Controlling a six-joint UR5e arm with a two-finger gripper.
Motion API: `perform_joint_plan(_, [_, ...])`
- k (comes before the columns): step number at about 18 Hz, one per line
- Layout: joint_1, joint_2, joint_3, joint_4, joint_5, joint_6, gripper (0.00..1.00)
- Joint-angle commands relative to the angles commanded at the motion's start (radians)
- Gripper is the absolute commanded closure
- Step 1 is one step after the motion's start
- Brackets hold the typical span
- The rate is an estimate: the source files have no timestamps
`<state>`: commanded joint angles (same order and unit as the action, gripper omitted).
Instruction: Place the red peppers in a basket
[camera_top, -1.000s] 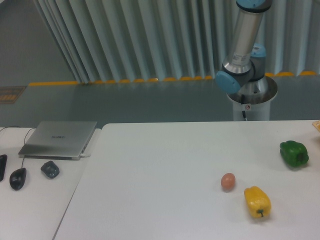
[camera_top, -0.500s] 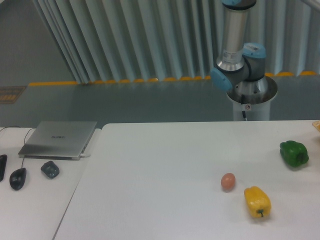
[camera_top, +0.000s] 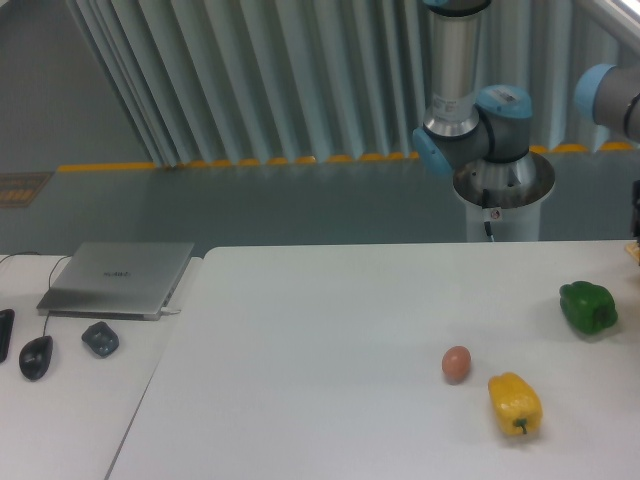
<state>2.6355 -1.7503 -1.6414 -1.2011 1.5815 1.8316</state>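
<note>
Since the earlier frames the arm (camera_top: 455, 70) has swung upright, and a wrist joint (camera_top: 610, 95) now shows at right. The pincer and red pepper are out of view. The surface (camera_top: 320, 330) holds a green pepper (camera_top: 588, 306), a yellow pepper (camera_top: 515, 403) and an egg (camera_top: 456, 363).

egg (camera_top: 456, 364) left of front pepper (camera_top: 515, 403) | other pepper (camera_top: 588, 306) behind-right | laptop (camera_top: 118, 278) far left

No text, number or sign is legible in this view. The closed laptop (camera_top: 118, 277) on the side desk (camera_top: 60, 400) carries a small pale mark at the centre of its lid, too blurred to read as a brand.
</note>
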Motion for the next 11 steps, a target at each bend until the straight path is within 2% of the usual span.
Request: perform_joint_plan(11, [-0.034, -0.018, -0.020, 0.009, 0.000, -0.002, 0.00])
